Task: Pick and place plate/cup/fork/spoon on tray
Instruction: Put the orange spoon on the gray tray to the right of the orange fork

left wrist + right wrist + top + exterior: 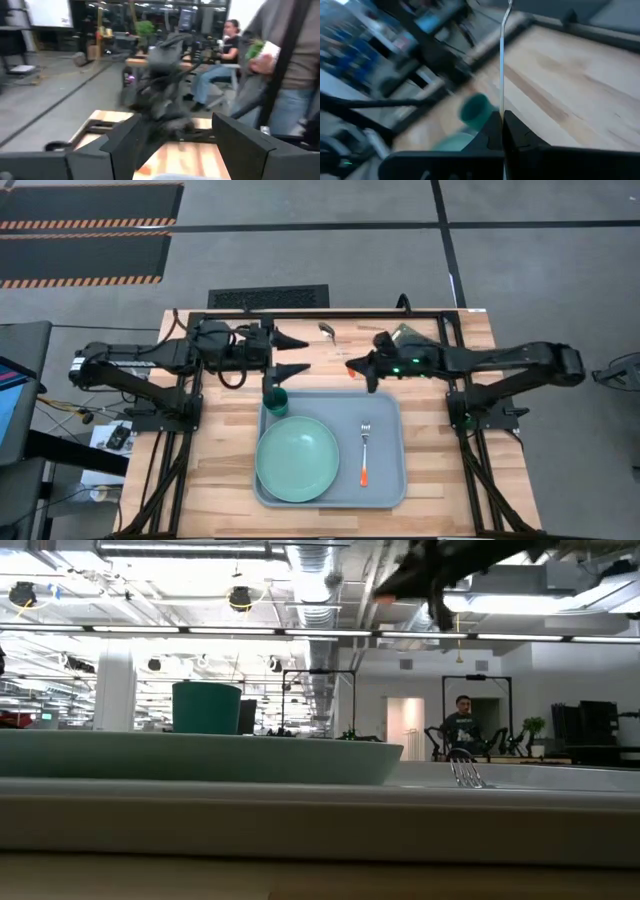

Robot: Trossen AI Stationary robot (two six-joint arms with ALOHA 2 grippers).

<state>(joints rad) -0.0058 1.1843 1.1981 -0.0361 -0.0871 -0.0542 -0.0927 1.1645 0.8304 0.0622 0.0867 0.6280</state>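
Note:
The pale blue-grey tray point(385, 480) lies on the wooden table. On it are the mint-green plate point(297, 458), the dark teal cup point(276, 401) at its far left corner, and the fork point(365, 452) to the right. The low view shows the cup point(207, 707), the plate point(200, 755) and the fork's tines point(462, 768). My right gripper point(358, 366) is up in the air beyond the tray's far edge, shut on the spoon point(501, 70). My left gripper point(300, 353) is open and empty above the table, just beyond the cup. My right gripper pinches the spoon between its two fingers. An orange bit of the handle point(350, 363) shows at the fingertips, and the thin silver stem point(501, 85) runs straight on from between them, in line with the fingers. The fingers point toward the table's left. The spoon is lifted clear of the table.
A green-grey flat rectangle point(405, 335) lies on the wood near the far edge. Bare wood shows left and right of the tray. People sit and stand in the room beyond point(225, 55). Black arm frames stand at both table sides.

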